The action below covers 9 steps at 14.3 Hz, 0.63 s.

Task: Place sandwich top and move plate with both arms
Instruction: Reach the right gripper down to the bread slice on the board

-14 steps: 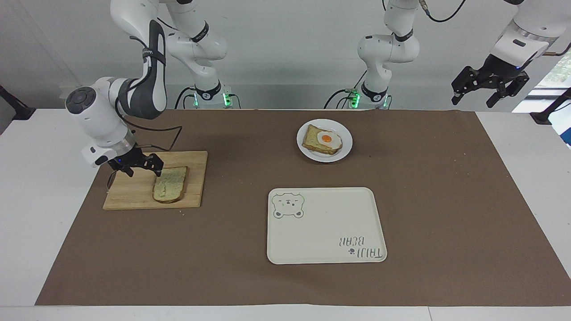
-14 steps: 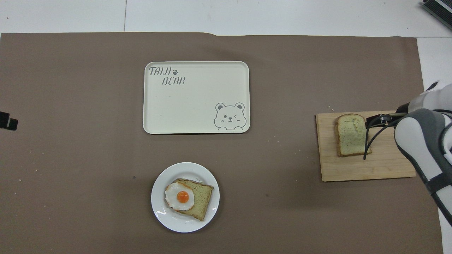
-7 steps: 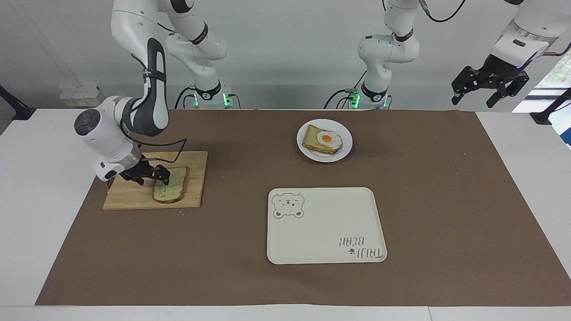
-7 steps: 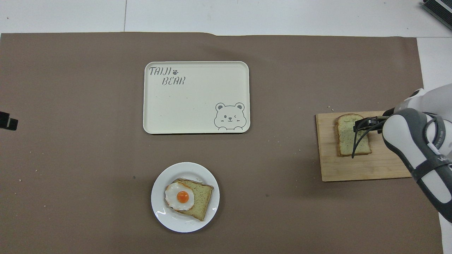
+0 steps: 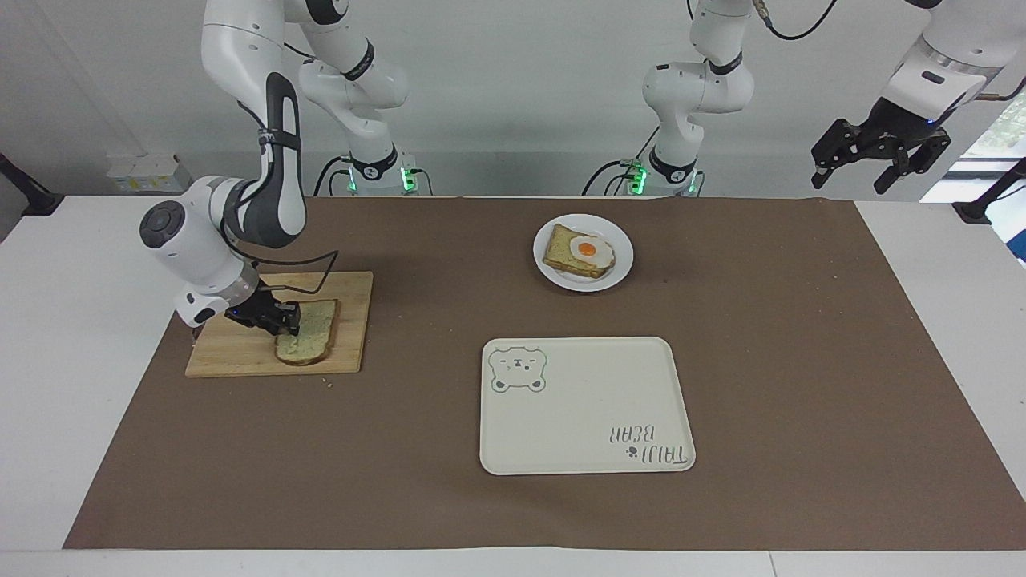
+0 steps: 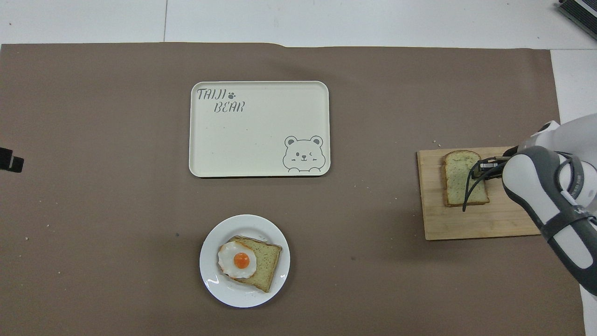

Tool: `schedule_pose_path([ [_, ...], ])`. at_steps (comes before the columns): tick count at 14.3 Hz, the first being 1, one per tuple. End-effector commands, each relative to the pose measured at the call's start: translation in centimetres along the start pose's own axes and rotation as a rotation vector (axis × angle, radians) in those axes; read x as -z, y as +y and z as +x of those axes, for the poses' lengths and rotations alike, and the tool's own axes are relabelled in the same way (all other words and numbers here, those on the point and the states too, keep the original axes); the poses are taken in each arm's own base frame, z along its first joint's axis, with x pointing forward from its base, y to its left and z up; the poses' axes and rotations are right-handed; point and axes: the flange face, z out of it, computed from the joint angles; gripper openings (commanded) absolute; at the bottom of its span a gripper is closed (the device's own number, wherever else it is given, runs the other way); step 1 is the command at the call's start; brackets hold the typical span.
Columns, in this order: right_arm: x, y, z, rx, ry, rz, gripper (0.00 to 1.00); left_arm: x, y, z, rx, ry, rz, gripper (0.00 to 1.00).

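The sandwich top (image 5: 309, 336), a plain speckled slice, lies flat on a wooden cutting board (image 5: 232, 357) at the right arm's end of the table; it also shows in the overhead view (image 6: 459, 179). My right gripper (image 5: 287, 320) is low at the slice's edge, its fingers still closing on that edge. The white plate (image 5: 621, 256) holds a toast slice with a fried egg (image 5: 591, 250), near the robots at mid table. My left gripper (image 5: 858, 170) waits open and empty, raised over the left arm's end of the table.
A cream rectangular tray (image 5: 585, 425) with a bear drawing lies farther from the robots than the plate. A brown mat (image 5: 801, 361) covers most of the table. The right arm's cable (image 6: 468, 196) hangs over the slice.
My right gripper moved lower onto the slice's edge and its fingers began to draw together on it. The slice stayed on the board. The left arm has not moved.
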Motion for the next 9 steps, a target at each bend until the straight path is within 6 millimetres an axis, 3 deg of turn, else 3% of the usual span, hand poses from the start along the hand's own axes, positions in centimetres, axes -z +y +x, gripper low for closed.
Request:
schedule_pose_path([
  [1,-0.1,0.0,-0.2,0.002,0.016,0.020,0.00,0.1,0.0,-0.8,-0.003,-0.006,0.005,1.00],
  [5,0.3,-0.1,0.0,0.010,0.013,0.022,0.00,0.1,0.0,-0.8,-0.003,-0.006,0.005,1.00],
  [9,3.4,-1.9,0.8,0.042,0.029,0.024,0.00,0.1,0.0,-0.8,-0.003,-0.006,0.005,1.00],
])
